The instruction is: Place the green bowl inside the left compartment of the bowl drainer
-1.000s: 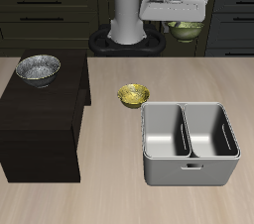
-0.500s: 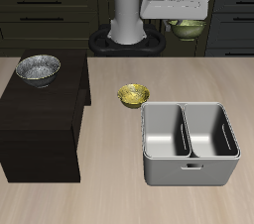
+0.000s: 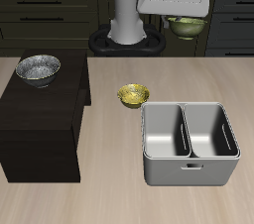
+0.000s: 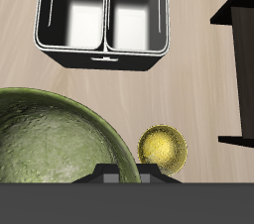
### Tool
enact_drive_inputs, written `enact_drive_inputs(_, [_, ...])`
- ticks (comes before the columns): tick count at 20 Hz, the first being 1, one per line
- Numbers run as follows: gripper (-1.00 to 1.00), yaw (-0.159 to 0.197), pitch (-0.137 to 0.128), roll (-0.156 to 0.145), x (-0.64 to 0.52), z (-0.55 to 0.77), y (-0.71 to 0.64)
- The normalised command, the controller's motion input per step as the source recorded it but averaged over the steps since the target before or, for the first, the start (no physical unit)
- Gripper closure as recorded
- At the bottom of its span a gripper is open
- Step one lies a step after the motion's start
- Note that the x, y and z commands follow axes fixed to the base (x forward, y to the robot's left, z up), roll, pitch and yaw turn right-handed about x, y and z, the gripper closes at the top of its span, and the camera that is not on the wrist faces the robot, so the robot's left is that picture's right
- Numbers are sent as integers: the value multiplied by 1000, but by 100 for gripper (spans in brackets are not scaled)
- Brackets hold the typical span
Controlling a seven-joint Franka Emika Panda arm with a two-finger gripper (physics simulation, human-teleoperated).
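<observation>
My gripper (image 3: 183, 17) hangs high above the back of the table, shut on the rim of the olive-green speckled green bowl (image 3: 185, 27). The lower left of the wrist view is filled by the bowl's mottled inside (image 4: 50, 144), with the fingertips (image 4: 107, 175) clamped on its rim. The grey metal bowl drainer (image 3: 190, 173) stands near the table's front edge, well below and in front of the gripper. Its left compartment (image 3: 167, 132) is the well nearer the yellow bowl, and both wells (image 4: 134, 10) show nothing inside.
A small yellow bowl (image 3: 133, 94) sits on the table just behind the drainer's corner. A low black cabinet (image 3: 40, 129) stands beside it, carrying a silver-grey patterned bowl (image 3: 38, 67). The robot's base (image 3: 127, 30) rises at the back.
The gripper has risen a little with the green bowl still held in it. Nothing on the table has moved.
</observation>
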Motion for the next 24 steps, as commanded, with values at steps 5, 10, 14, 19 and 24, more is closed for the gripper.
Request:
enact_drive_inputs(5, [100,-38,1,-12,549,280,-98])
enact_drive_inputs(10, [100,-1,2,25,404,178,25])
enact_drive_inputs(14, [100,-14,23,39,272,122,21])
enact_drive_inputs(19, [100,-37,26,13,429,141,-82])
enact_drive_inputs(24, [100,-15,35,-2,370,0,-34])
